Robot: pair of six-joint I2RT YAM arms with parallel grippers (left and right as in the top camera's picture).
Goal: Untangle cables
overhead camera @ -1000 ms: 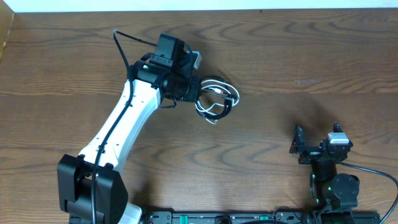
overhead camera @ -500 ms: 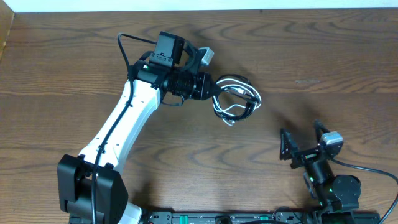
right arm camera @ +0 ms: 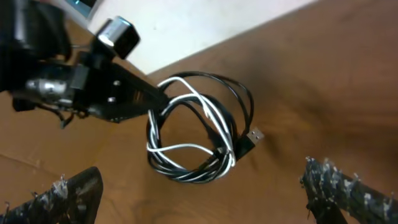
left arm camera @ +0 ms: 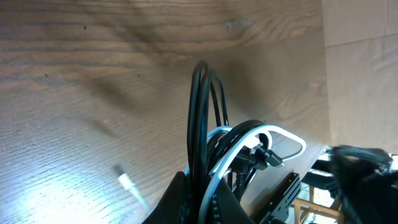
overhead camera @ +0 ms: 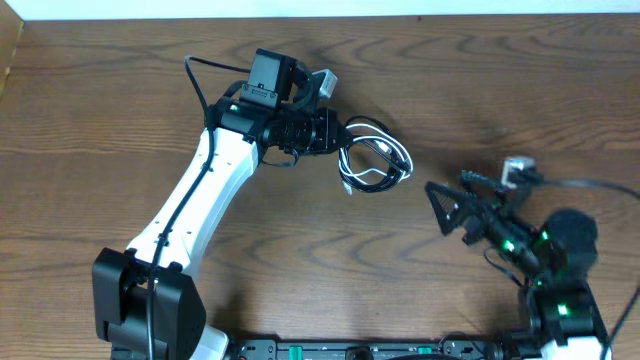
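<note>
The black and white cables [overhead camera: 375, 158] hang as one tangled coil from my left gripper [overhead camera: 342, 137], which is shut on the coil's left side and holds it above the table. In the left wrist view the black loops and a white loop [left arm camera: 249, 140] stand between the jaws [left arm camera: 205, 199]. In the right wrist view the coil [right arm camera: 199, 130] shows whole, with a USB plug [right arm camera: 249, 142] sticking out at its right. My right gripper [overhead camera: 450, 205] is open and empty, its fingers [right arm camera: 205, 193] spread wide just to the right of the coil, pointing at it.
The wooden table [overhead camera: 480, 90] has a white wall along its far edge. The left arm's white link [overhead camera: 200, 195] slants across the left half. The right arm's base [overhead camera: 565, 300] stands at the front right.
The right arm has swung up and left toward the coil and its gripper is still open wide. The left gripper pulled the coil slightly back to the left.
</note>
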